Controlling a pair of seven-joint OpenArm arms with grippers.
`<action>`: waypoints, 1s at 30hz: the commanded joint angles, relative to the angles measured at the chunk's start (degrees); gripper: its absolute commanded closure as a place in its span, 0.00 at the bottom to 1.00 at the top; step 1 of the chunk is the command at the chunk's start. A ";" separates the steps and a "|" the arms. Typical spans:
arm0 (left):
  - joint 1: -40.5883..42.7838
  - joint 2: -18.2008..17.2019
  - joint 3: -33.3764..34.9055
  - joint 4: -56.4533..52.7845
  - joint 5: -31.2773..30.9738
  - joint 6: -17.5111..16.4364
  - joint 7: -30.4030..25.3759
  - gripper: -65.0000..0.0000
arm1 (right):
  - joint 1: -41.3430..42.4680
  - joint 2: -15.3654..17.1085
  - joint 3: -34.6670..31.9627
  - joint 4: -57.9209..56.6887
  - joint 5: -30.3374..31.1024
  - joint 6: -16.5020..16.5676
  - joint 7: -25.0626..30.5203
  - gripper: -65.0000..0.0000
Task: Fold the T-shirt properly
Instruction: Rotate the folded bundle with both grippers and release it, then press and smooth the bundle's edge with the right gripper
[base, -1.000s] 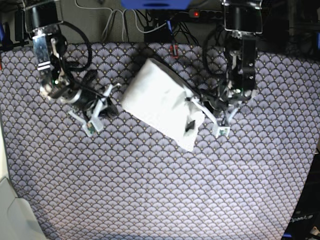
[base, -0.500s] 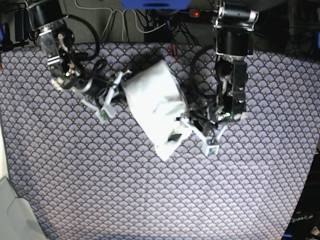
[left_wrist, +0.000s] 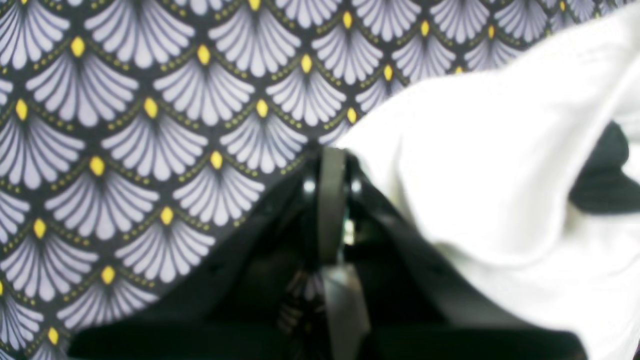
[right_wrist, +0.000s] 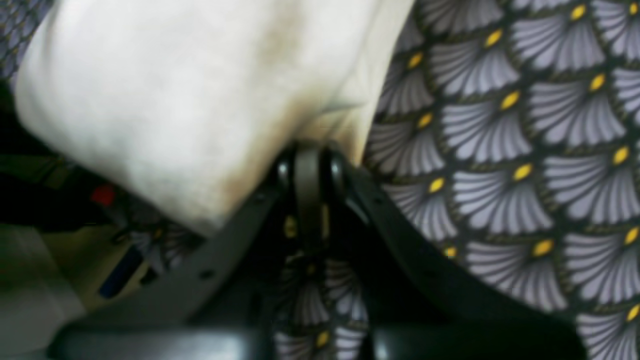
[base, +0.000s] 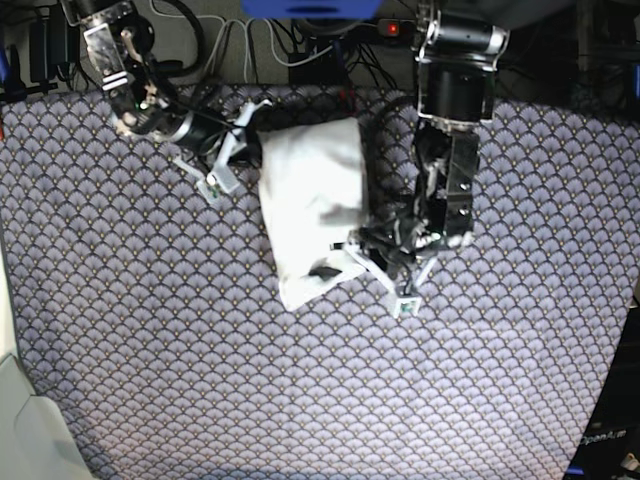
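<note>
White cotton, the folded T-shirt (base: 312, 200) lies on the patterned tablecloth (base: 200, 380) between the left gripper (base: 352, 252) and right gripper (base: 245, 150), each clamped together on its edge.

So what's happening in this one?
A two-armed robot is working on a white T-shirt that lies as a folded bundle, plain side up, on a fan-patterned tablecloth. Each arm has a shut gripper at an opposite end of the bundle: the left gripper at its near end and the right gripper at its far end. In the wrist views, each shut gripper meets the shirt's edge; whether cloth is pinched cannot be told.
</note>
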 joint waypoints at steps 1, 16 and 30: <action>-1.38 0.12 0.02 0.65 -0.19 -0.13 0.44 0.99 | -0.50 0.75 0.14 0.99 0.00 0.41 -1.47 0.98; 2.66 -11.75 -13.43 26.24 -0.19 -0.39 11.78 1.00 | -4.72 3.74 11.48 13.82 0.18 0.33 -1.56 0.98; 26.75 -20.98 -22.49 33.53 -0.19 -0.48 6.59 1.00 | 10.14 0.22 0.58 16.20 0.27 0.33 -6.13 0.98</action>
